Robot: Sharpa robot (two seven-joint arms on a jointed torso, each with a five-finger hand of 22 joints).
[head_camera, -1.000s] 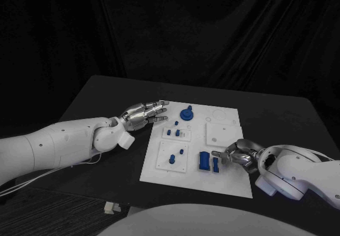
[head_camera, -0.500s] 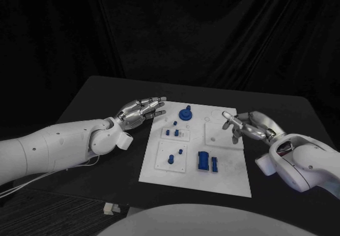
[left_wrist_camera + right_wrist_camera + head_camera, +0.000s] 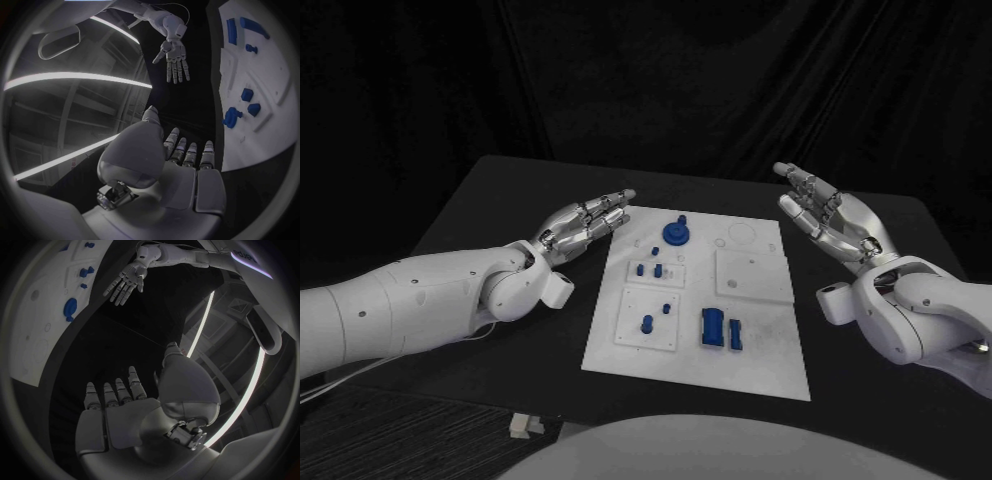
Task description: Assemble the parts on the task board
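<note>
While both the left robot hand [image 3: 589, 222] and right robot hand [image 3: 829, 218] hover spread and empty beside the task board [image 3: 764, 352], its blue parts [image 3: 714, 328] appear seated, so any approach should stay slow.

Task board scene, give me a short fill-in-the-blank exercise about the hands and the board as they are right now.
1. The left hand holds nothing and its fingers are ____.
2. The right hand hangs beside the board's ____ edge, off the board.
3. The small parts on the white task board are ____ in colour.
4. The table under the board is ____.

Missing words: apart; right; blue; black
</note>
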